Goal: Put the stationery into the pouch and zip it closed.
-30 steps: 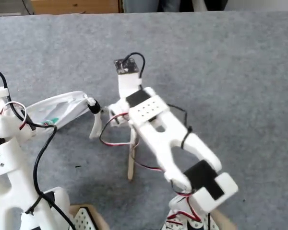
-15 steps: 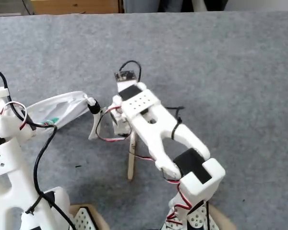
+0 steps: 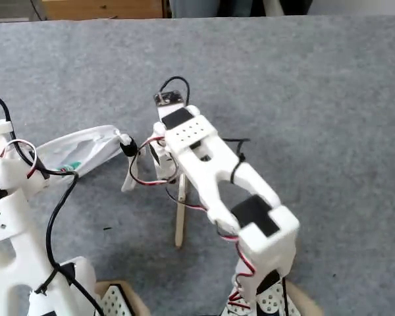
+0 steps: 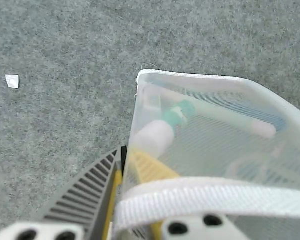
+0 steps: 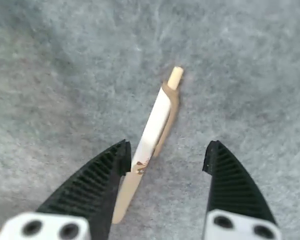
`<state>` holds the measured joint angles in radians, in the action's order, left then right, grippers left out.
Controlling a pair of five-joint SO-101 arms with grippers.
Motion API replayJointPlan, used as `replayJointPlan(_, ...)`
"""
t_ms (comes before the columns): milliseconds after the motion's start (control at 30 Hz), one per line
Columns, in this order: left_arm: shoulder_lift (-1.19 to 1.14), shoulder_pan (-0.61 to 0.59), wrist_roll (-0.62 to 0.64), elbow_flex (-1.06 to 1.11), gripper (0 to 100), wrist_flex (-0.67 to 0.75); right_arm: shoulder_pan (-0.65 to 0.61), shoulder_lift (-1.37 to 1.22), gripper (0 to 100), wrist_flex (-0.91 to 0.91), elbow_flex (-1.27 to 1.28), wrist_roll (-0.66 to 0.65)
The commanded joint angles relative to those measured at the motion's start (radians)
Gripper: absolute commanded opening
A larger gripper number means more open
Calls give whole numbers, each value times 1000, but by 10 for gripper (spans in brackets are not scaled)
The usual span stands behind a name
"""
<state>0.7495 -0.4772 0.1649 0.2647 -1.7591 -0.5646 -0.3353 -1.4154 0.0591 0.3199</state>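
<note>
the pen (image 5: 152,135) lies flat on the grey mat (image 3: 316,99). we see the right gripper (image 5: 167,150) released, jaws either side of it, placed to pinch. beyond, the left gripper (image 4: 122,192) is clamped on the pouch (image 4: 215,145) rim, we judge to steady its mouth for loading.

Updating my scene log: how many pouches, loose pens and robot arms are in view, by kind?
Pouch: 1
Loose pen: 1
Robot arms: 2, the left arm and the right arm
Total: 4
</note>
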Motion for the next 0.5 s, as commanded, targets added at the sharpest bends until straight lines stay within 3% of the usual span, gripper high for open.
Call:
replayJointPlan(0,15,-16,9,-10,28,0,14,-90,244,-87,-154,-20)
replayJointPlan(267,15,-16,9,-8,28,0,14,-297,243,-224,-446,-14)
replayJointPlan(467,17,-16,9,-10,28,0,17,-432,174,-304,-581,-29)
